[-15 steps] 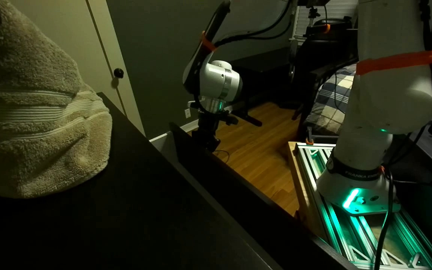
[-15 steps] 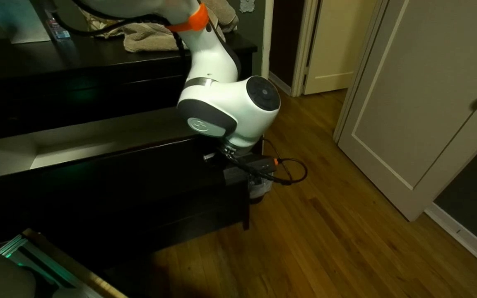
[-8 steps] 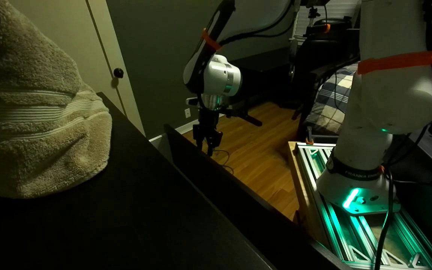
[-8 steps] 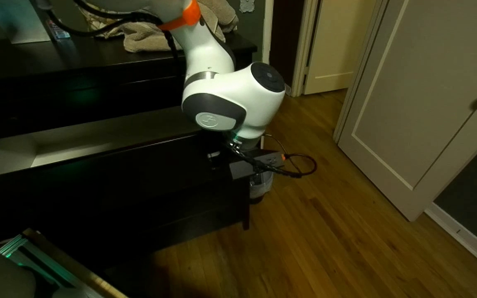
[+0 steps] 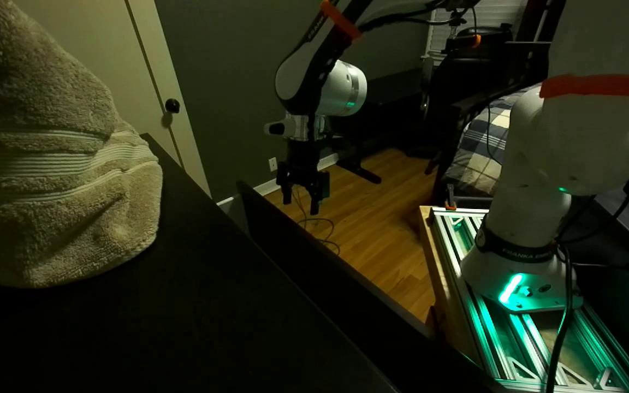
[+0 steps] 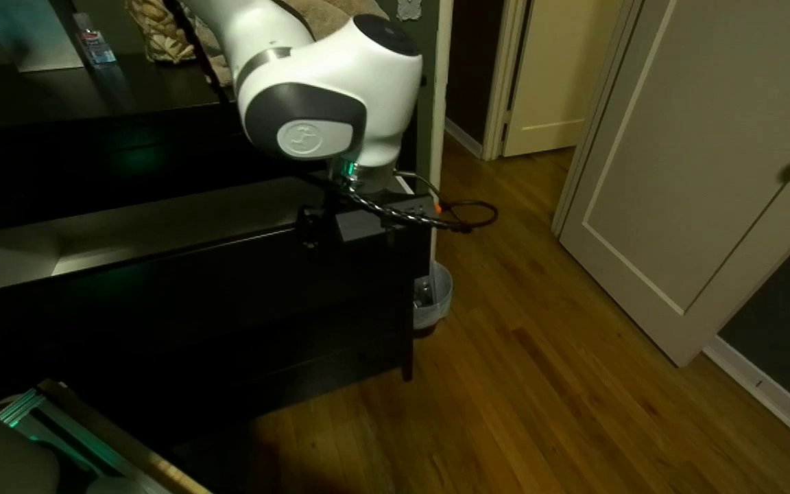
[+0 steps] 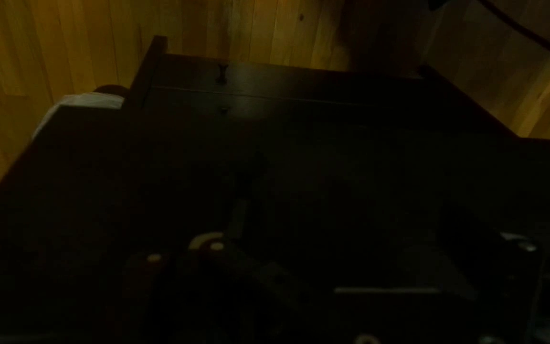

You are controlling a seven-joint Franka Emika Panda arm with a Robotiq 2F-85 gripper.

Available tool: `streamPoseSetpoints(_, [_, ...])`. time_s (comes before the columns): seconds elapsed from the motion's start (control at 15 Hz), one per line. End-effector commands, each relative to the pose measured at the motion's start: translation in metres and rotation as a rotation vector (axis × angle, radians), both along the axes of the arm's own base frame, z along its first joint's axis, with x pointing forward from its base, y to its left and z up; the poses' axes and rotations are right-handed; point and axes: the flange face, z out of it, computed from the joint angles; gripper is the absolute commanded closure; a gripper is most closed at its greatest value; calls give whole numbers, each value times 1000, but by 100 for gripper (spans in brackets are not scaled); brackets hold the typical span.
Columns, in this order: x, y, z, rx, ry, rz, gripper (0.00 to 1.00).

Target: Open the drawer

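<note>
I had my black two-fingered tool (image 5: pixel 301 204) spread; the dark-fronted, pale-lined drawer (image 6: pixel 117 241) stood pulled out near it. Well apart from the tool, I read "FRANKA" on the black band (image 5: pixel 516 252) around the white robot base (image 5: pixel 539 273); the label (image 6: pixel 95 42) on the clear bottle (image 6: pixel 104 59) was illegible.

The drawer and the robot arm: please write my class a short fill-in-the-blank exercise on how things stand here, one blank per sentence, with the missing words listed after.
1. The drawer stands ____, so its pale inside can be seen.
2. The claw hangs with its jaws apart, gripping ____.
3. The bands wrapped around the arm are coloured ____.
4. The floor is made of ____.

Missing words: open; nothing; orange; wood.
</note>
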Motion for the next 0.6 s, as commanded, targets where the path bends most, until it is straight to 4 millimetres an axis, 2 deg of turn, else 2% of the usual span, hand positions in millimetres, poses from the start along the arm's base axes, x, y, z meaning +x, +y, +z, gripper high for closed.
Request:
streamPoseSetpoints(0.0, [-10, 51, 26, -15, 11, 67, 0])
streamPoseSetpoints(0.27, [-7, 97, 54, -26, -24, 105, 0])
streamPoseSetpoints(0.53, [-5, 121, 87, -12, -60, 34, 0])
